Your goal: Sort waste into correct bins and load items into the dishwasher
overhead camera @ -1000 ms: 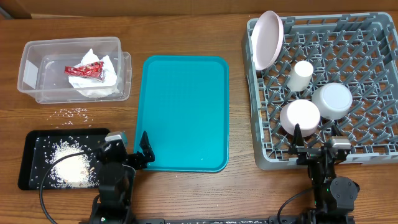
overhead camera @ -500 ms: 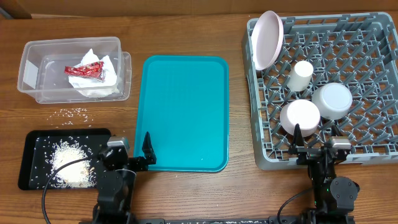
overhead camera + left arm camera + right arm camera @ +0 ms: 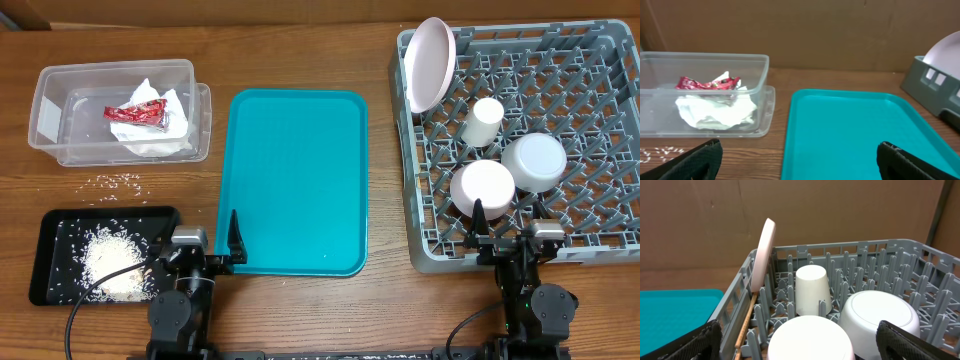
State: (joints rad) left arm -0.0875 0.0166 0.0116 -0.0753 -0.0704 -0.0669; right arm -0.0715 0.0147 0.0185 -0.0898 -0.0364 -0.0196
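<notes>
"At the lower left of the picture, what did the left pincer (image 3: 205,250) do?"

"It had been over the right edge of the black tray (image 3: 45,285). Then it lifted a little and turned. It was wide open and held nothing."

"And the right pincer (image 3: 508,235)?"

"It did not move. It sat at the lower right, by the near edge of the dish rack (image 3: 590,90), wide open and empty too."

"Where was the trash?"

"The napkin (image 3: 160,135) and the red wrapper (image 3: 138,111) lay in the clear tub (image 3: 45,110) at the upper left. A pile of rice (image 3: 110,265) lay in the black tray."

"Was all the rice in?"

"No. Some loose grains (image 3: 118,181) lay on the desk (image 3: 300,310) between the tub and the tray."

"And the dishes?"

"The plate (image 3: 430,62) stood on its edge in the rack. The cup (image 3: 485,120) and two bowls (image 3: 483,187) sat upside down there. The teal tray (image 3: 300,180) had nothing on it."

"So was the job done?"

"I think it was nearly done. Both arms looked like they were resting. Only those few grains were left."
</notes>
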